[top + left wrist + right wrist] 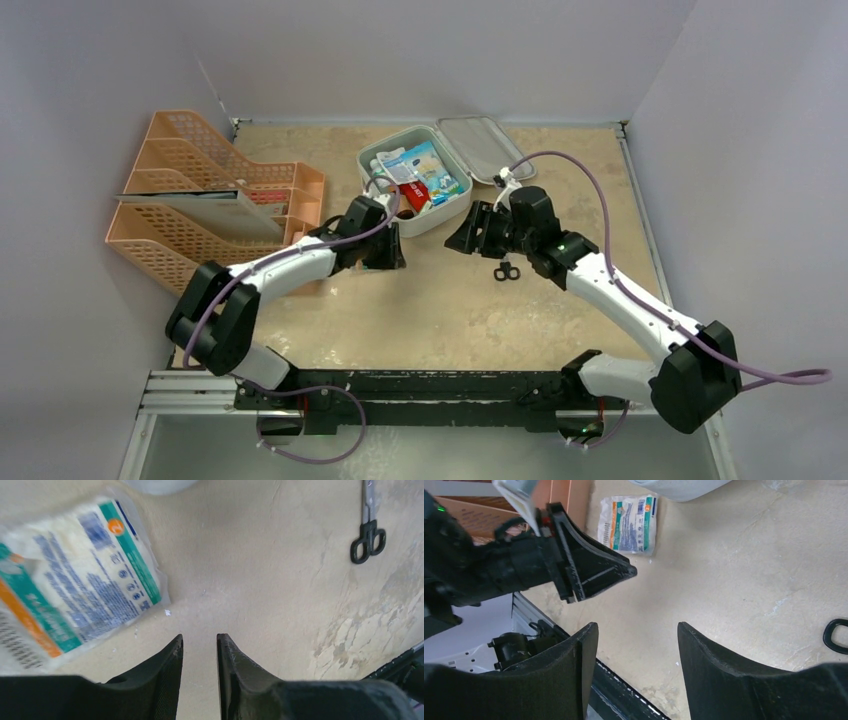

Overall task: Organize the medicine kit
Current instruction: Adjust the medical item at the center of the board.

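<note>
The left gripper (200, 639) hangs over the worktop (260, 580), jaws narrowly parted and empty, with a printed dressing packet (75, 580) near it. The right gripper (638, 626) gapes wide, holding nothing, near black-handled scissors (507, 271). Beyond both, the medicine kit (437, 216) sits lid-open, holding packets.

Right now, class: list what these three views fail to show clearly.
- Left wrist: packet print blurred; scissors blades cut by the top edge.
- Top external: medicine kit contents too small to name.
- Right wrist: scissors mostly beyond the right edge.
</note>
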